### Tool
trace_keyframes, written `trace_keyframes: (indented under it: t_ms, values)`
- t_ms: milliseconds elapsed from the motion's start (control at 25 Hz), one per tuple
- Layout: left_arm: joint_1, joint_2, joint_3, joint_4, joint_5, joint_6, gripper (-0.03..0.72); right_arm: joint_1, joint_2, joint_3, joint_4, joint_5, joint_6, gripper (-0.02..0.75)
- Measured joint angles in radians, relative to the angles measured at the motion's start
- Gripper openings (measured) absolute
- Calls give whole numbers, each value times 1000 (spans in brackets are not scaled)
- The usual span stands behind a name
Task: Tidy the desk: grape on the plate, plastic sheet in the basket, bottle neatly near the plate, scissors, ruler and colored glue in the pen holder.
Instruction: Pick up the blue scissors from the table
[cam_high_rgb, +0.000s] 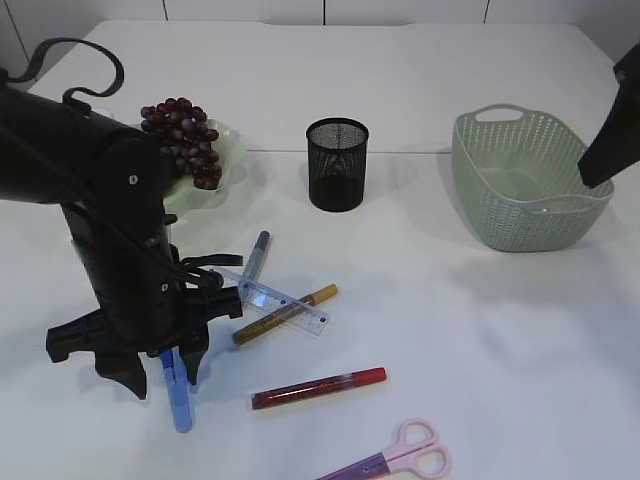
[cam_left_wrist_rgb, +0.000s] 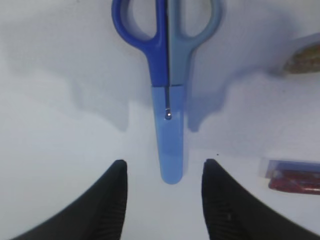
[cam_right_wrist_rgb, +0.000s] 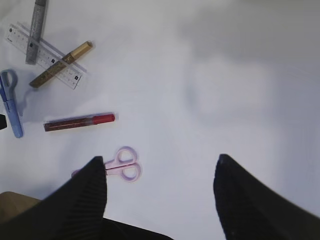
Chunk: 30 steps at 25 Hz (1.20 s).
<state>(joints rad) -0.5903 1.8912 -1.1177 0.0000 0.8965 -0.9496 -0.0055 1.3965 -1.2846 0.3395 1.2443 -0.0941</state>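
Fingers (cam_left_wrist_rgb: 112, 200) of the left gripper (cam_left_wrist_rgb: 162, 197) stood parted, empty, flanking the sheathed tip of the blue scissors (cam_left_wrist_rgb: 167, 95) lying on the table (cam_high_rgb: 480, 330). Farther off, the right gripper (cam_right_wrist_rgb: 160, 200) hung wide open, holding nothing, above the pink scissors (cam_right_wrist_rgb: 122, 167).

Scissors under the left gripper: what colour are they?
Blue scissors, darker and lighter handle halves, pale blue blade cover; clearest in left wrist view.

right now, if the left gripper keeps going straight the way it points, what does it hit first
Probably the blue scissors: their capped blade tip lies centred just ahead of the left gripper, between its open fingers. How far above the white table it sits is unclear.
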Motion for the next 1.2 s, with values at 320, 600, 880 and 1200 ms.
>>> trace_keyframes:
  t_ms: [320,600,880,1200]
  values:
    - [0,43,0,-17,-2,0,350,0,0,0,0,0,-2,524]
    - [0,56,0,-23,-22,5,348,0,0,0,0,0,-2,524]
    - [0,57,-2,-37,-36,6,301,0,0,0,0,0,-2,524]
    - [0,75,-6,-44,-41,6,297,0,0,0,0,0,-2,524]
